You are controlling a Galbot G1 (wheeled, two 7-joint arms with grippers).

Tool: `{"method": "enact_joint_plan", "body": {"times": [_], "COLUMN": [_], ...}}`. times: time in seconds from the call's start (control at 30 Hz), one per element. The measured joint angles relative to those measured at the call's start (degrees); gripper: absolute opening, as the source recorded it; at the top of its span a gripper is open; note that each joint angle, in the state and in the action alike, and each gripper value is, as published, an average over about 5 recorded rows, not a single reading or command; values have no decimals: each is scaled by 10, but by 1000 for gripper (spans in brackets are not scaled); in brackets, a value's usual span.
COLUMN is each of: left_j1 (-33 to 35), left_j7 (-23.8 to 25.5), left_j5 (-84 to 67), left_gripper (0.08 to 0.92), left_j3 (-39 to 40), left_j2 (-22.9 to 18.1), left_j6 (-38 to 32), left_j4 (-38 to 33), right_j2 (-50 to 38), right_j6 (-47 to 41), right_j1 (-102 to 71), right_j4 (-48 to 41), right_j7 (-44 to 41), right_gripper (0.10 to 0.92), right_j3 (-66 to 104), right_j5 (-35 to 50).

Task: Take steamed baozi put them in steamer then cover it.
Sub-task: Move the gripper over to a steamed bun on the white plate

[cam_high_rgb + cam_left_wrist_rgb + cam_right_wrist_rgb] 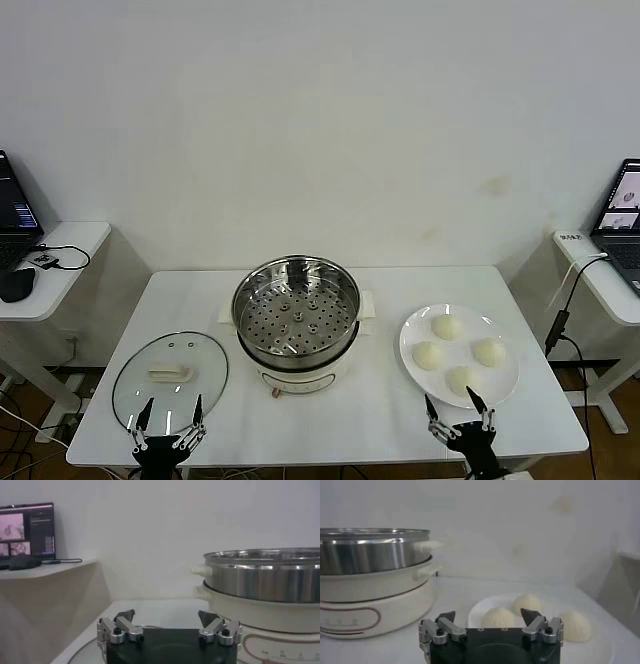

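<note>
A white counter (330, 420) is seen from above, and the steamer (297, 312) is placed at its centre: a shiny steel pot on a white base, uncovered, with its perforated tray empty. The cover (170, 380), a clear glass lid with a cream-white handle at its centre, is laid flat on the counter to the left of the steamer, near the front edge and just apart from the pot's base. To the right of the steamer a white plate (412, 330) is set, and the four steamed baozi (447, 326) are gathered on it, close together but not stacked.

The left claw (169, 412) is held raised at the near edge of the counter, over the near rim of the cover, with its fingers spread wide and nothing between them. In the left wrist view the same claw (167, 620) is shown open, with the steamer (265, 587) rising ahead of it.

The right claw (456, 408) is held at the near edge as well, just in front of the plate, its fingers likewise spread and empty. In the right wrist view this claw (489, 618) is seen open, with the buns (529, 603) on the plate (600, 650) just beyond it and the steamer (375, 575) off to one side.

A laptop (620, 215) is seen on a side desk at the far right, and another (15, 215) on a side desk at the far left.
</note>
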Motion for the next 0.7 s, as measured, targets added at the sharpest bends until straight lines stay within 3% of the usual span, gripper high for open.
{"method": "enact_joint_plan", "body": {"times": [0.37, 0.7], "left_j1": [-15, -31], "left_j7": [25, 46], "left_j5": [12, 30], "left_gripper": [823, 823], "left_j3": [-4, -4], "left_j2": [10, 7], "left_j6": [15, 12], "left_j4": [-9, -6], "right_j2": [-93, -234], "right_j6": [-39, -57], "right_j1": [96, 264], "right_j4": [-32, -125], "right_j7": [-18, -146], "right_gripper": [823, 823], "right_j3": [11, -45], "right_j5": [-135, -250]}}
